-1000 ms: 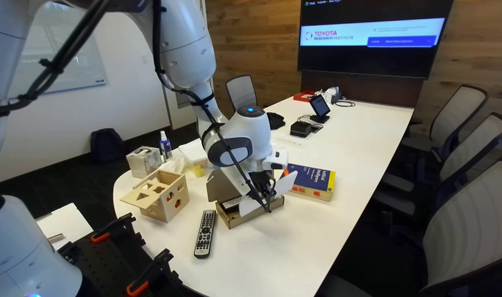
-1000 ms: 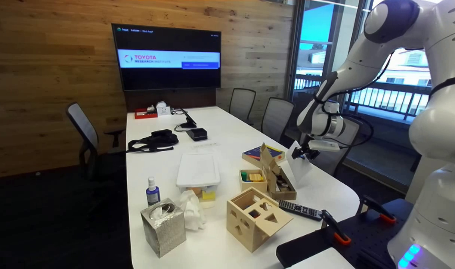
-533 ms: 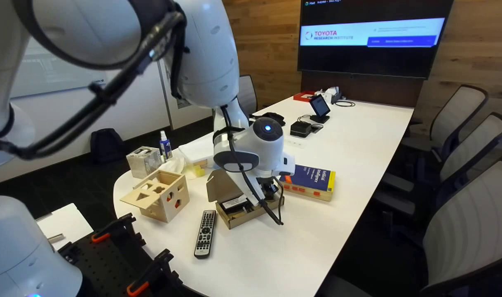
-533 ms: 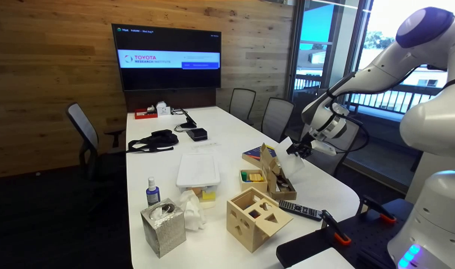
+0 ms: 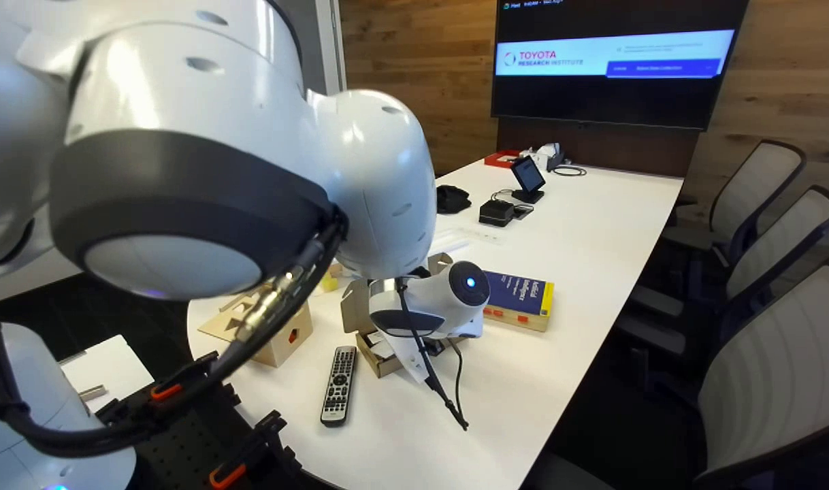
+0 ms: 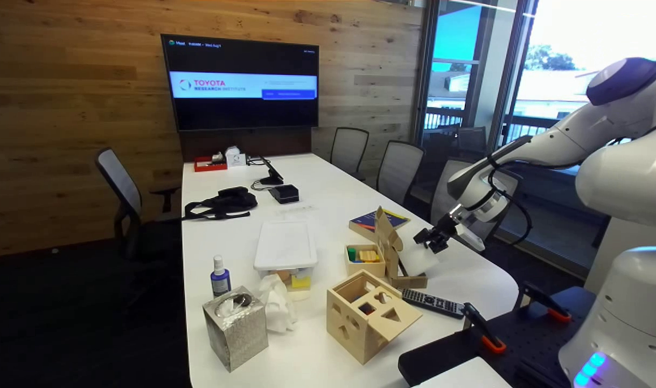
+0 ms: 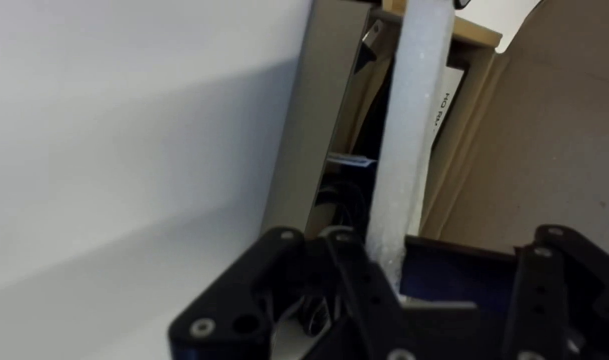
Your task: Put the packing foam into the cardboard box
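The packing foam (image 6: 417,261) is a pale sheet, tilted over the open cardboard box (image 6: 411,282). My gripper (image 6: 430,242) is shut on it, just above. In the wrist view the foam (image 7: 409,125) stands edge-on across the box opening, close by the left finger (image 7: 354,270) of my gripper (image 7: 437,265); the gripping pads are hidden. Whether the foam's lower edge touches the box inside I cannot tell. Dark items and a white label lie in the box, and its brown lid (image 7: 549,130) stands up. In an exterior view the arm hides gripper and foam beside the box (image 5: 377,364).
A remote (image 5: 338,386) lies beside the box, with the wooden cube (image 6: 355,328) close by. The blue-and-yellow book (image 5: 520,299) sits past the box's far end. Behind the lid stands a small wooden tray of blocks (image 6: 349,269). A lidded bin (image 6: 285,245) is farther off.
My gripper has come down and turned, and the foam has swung from upright beside the box to a tilt over its opening. In an exterior view the wrist now covers the foam.
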Robot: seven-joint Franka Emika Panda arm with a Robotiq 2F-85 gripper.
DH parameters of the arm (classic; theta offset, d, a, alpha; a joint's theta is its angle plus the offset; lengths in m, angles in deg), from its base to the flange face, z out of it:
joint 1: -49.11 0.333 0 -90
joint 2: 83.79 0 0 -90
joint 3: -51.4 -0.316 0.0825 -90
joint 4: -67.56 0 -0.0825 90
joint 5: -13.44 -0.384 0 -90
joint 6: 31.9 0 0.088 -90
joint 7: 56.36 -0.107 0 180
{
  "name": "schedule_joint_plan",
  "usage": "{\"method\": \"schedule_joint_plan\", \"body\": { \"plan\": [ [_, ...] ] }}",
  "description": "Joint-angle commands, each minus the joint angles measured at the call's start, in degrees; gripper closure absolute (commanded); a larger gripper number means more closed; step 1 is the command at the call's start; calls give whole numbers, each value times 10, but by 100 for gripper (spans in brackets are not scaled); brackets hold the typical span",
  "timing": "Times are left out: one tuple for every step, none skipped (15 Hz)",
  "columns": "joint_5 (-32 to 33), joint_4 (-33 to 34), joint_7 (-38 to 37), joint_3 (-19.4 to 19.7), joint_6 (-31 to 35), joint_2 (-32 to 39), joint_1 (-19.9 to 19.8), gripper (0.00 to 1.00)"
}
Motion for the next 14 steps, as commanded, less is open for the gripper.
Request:
{"method": "schedule_joint_plan", "body": {
  "plan": [
    [7,42,36,-29,-49,57,-30,100],
    [5,48,47,-34,-55,66,-36,100],
    [2,53,54,-37,-61,72,-41,100],
    [0,54,64,-42,-66,79,-48,100],
    [-1,57,69,-45,-69,84,-53,100],
    [-2,59,80,-51,-75,92,-62,100],
    [-3,62,88,-55,-81,98,-69,100],
    [-5,64,101,-62,-87,109,-82,100],
    [-7,66,114,-70,-91,120,-95,100],
    [-9,68,124,-75,-94,129,-106,100],
    [-11,73,135,-79,-102,141,-116,100],
    [-12,78,141,-81,-109,150,-123,100],
    [-14,85,147,-81,-123,160,-128,100],
    [-17,93,149,-79,-137,168,-131,100]
  ]
}}
